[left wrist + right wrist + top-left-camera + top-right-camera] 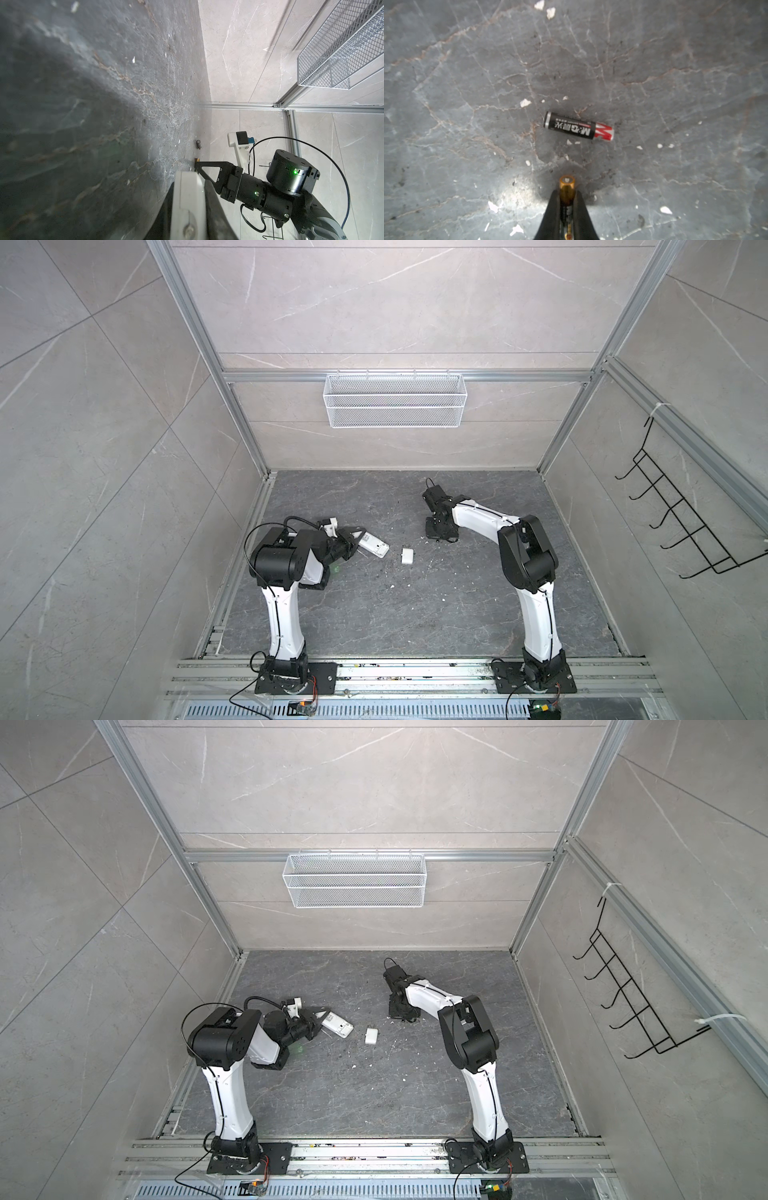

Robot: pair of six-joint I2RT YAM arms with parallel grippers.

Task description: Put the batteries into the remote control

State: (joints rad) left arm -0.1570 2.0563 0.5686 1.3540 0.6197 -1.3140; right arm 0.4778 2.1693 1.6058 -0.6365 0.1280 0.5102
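The battery [566,184], judged light, rigid and slippery, is clamped by its barrel in the right claw [566,194]; the remote [376,547] is gripped in the left claw [356,543].

Pale grey stone-look walls [374,302] with thin white veins stood around me on three sides, framed in aluminium rails [266,376]. A white mesh basket [395,406] hung from the back wall's cross rail. On the wall at the right of both top views hung a black wire hook rack [685,526]. The floor [374,614] was a dark grey marbled slab, flecked with white chips [525,102] — a bright glare [512,197] lay on it in the right wrist view. Aluminium tracks [415,674] ran along its near edge.
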